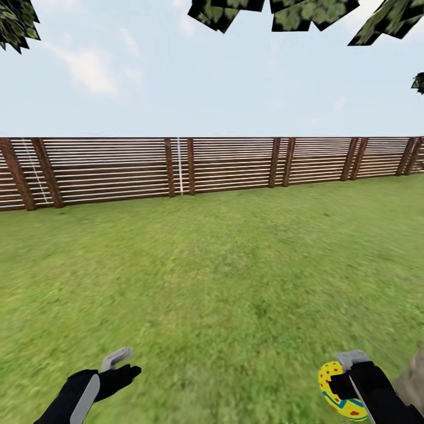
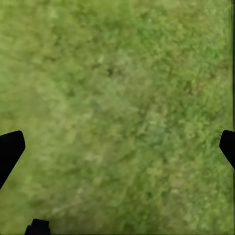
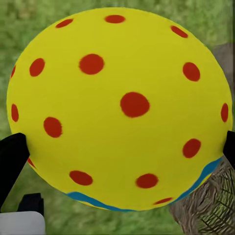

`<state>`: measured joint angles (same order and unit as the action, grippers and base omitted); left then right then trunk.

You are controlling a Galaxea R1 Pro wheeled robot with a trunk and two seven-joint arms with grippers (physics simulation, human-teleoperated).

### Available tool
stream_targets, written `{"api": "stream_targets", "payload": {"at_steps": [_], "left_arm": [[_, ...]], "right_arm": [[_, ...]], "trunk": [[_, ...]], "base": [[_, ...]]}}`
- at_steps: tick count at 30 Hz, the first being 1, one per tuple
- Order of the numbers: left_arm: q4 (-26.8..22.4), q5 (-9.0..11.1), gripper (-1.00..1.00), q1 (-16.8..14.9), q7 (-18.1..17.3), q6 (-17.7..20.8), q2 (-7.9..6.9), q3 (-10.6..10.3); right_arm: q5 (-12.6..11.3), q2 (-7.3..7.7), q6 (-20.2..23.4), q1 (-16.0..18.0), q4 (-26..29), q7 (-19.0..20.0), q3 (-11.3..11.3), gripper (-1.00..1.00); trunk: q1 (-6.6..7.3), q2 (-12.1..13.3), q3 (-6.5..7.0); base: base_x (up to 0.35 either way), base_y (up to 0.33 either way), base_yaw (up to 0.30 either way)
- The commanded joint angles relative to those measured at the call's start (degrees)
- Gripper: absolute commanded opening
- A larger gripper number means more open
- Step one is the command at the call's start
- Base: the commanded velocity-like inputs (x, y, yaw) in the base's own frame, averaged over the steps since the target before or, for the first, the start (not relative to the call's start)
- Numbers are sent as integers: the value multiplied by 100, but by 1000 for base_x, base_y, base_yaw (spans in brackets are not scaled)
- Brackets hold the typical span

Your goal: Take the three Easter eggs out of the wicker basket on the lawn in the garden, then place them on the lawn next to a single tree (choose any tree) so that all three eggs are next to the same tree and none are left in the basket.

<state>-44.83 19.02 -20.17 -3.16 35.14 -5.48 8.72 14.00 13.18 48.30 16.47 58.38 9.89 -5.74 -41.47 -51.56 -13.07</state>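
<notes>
My right gripper (image 1: pixel 344 377) at the head view's bottom right is shut on a yellow Easter egg (image 1: pixel 331 374) with red dots and a blue-green zigzag band. Close up in the right wrist view, the egg (image 3: pixel 117 98) sits between the two black fingertips (image 3: pixel 11 159), above the lawn (image 3: pixel 29 19). A piece of the woven wicker basket (image 3: pixel 208 213) shows just beyond the egg. My left gripper (image 1: pixel 125 364) hangs open over bare grass (image 2: pixel 117 107), fingers (image 2: pixel 10 152) wide apart with nothing between them. Flat green leaf clusters (image 1: pixel 277 12) hang overhead; the tree's trunk is out of view.
The lawn (image 1: pixel 212 277) stretches ahead to a slatted wooden fence (image 1: pixel 176 168) across the back. A pale brown shape (image 1: pixel 415 377) sits at the frame's right edge beside my right arm; I cannot tell what it is.
</notes>
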Motion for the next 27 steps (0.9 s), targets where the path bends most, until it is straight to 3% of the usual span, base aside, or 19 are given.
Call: {"api": "stream_targets", "payload": {"at_steps": [1,7,27], "left_arm": [[-8,-4,100,-3,-26,36,2,19],[-8,-4,100,-4,-34,36,3,16],[-8,14,100,-4,-25,36,-15,46]], "right_arm": [[59,3,21,5,8,57,-6,-100],[59,9,29,7,15,61,-7,-100],[59,-61,13,5,15,62,5,-100]], "trunk": [[-3,-6,-8],[-3,-6,-8],[-442,-808,-367]], "base": [[81,0,-273],[14,0,-258],[0,0,-8]]}}
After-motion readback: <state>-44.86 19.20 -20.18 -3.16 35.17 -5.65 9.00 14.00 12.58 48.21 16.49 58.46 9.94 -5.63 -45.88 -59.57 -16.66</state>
